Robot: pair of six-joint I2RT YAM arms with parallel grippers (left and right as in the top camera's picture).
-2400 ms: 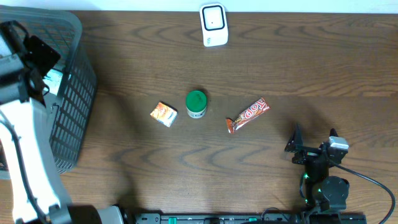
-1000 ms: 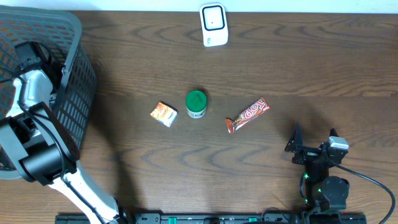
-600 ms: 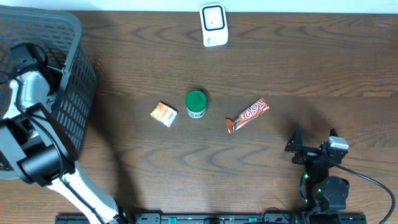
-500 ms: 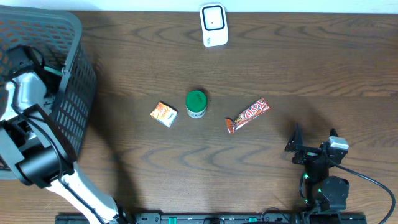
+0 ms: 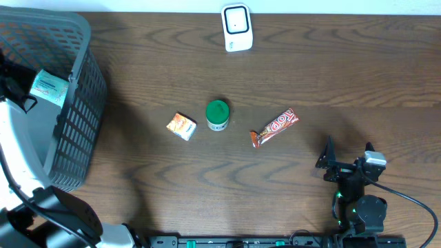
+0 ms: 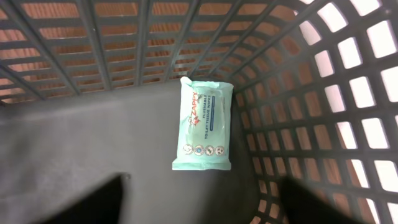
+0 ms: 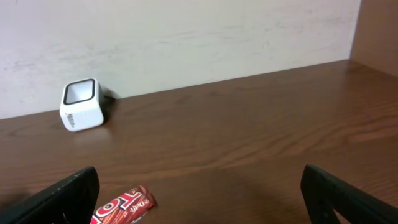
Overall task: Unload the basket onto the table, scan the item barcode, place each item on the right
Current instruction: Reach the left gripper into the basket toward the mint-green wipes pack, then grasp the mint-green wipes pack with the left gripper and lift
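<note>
- Left gripper [image 6: 205,208] seen spread wide, empty, over wipes pack [image 6: 204,124] lying flat by basket [image 6: 323,93] wall; a grasp could be blocked there.
- Right gripper [image 7: 202,202] wide open, empty.

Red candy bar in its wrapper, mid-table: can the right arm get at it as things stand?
Probably yes. The red candy bar lies flat in the open, with nothing between it and the right gripper, whose jaws stand open toward it.

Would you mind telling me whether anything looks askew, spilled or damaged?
Nothing stands out. The pale green wipes packet lies flat inside the dark plastic mesh basket; the orange sachet, green-lidded tub and red chocolate bar sit apart on the wooden table.
</note>
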